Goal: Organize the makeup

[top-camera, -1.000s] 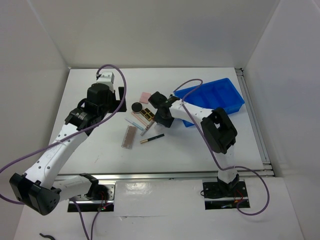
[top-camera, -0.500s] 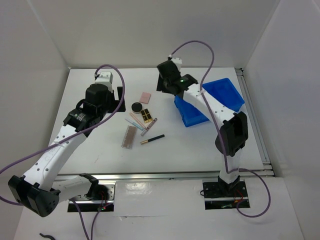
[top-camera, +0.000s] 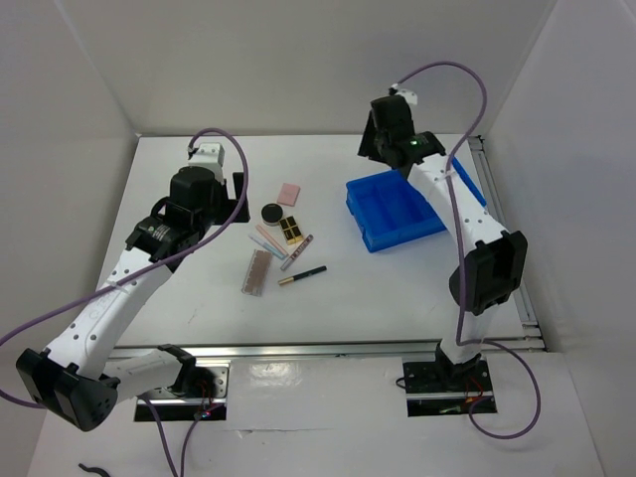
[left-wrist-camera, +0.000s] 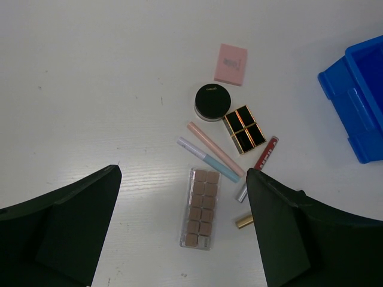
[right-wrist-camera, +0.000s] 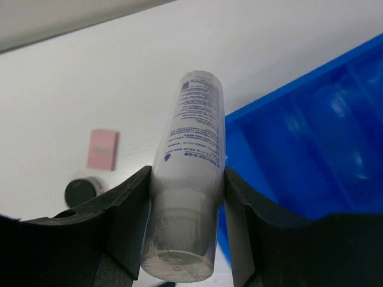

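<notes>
White tube (right-wrist-camera: 188,173) — clamped lengthwise in right jaws, high near table's far edge; blue tray (top-camera: 402,237) below, slightly nearward. Left jaws apart.

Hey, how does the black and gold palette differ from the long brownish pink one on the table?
The black-and-gold palette is short and squarish, with four gold-edged dark pans; the brownish-pink palette is long and narrow, with two rows of small brown pans. Both lie flat on the table.
</notes>
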